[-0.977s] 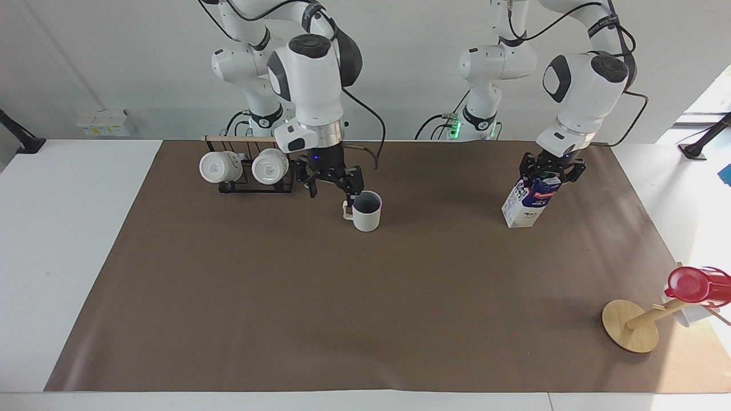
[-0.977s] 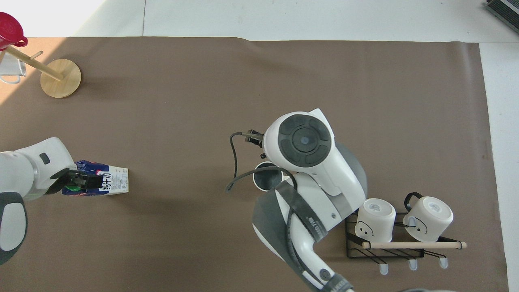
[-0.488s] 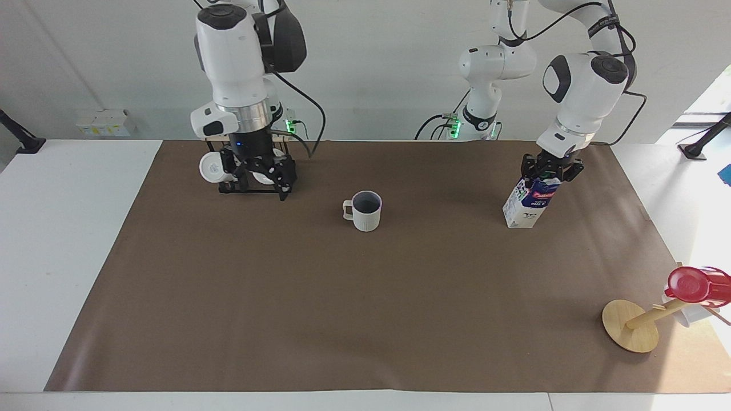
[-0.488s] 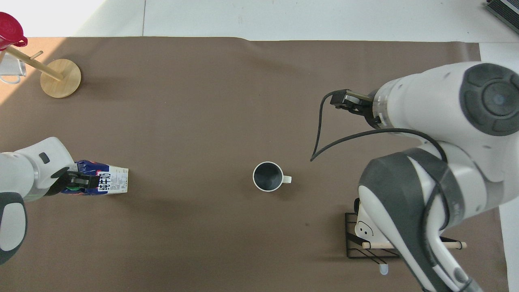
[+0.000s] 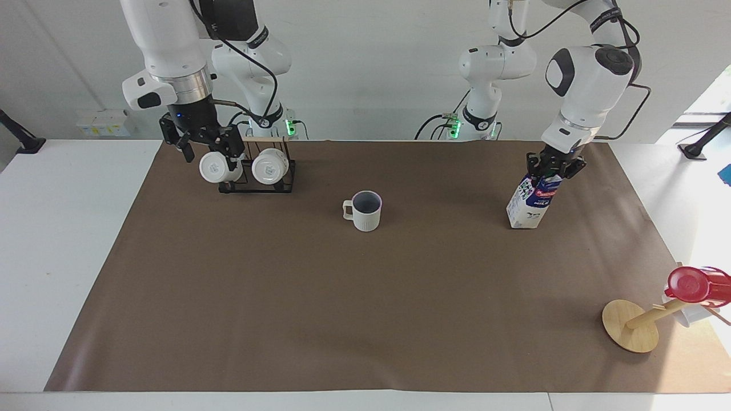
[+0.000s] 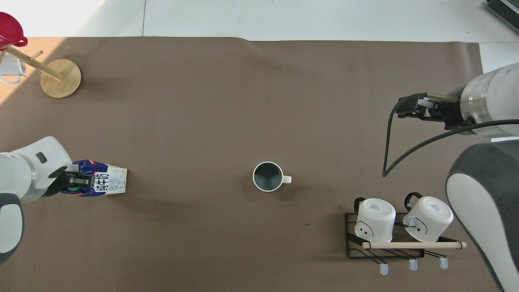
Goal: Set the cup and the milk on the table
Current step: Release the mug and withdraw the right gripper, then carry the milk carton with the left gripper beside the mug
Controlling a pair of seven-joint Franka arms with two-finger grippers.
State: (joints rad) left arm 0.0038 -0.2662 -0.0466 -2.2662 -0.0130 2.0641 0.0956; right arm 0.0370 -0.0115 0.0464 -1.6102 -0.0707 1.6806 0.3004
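The cream-white ribbed cup stands upright and alone on the brown sheet of the table, near the middle; from overhead its handle points toward the right arm's end. The milk stands on the sheet toward the left arm's end, leaning slightly. My left gripper is shut on the carton's top, by the green cap. My right gripper is open and empty, raised over the sheet, farther from the robots than the mug rack, well away from the cup.
A black wire rack holds two glossy white mugs near the right arm's base. An upright wooden stand with a red cup is at the table's edge, farther from the robots than the milk.
My right gripper let go of the cup, rose and swung away toward its own end of the table. The milk has been set more upright in the left gripper.
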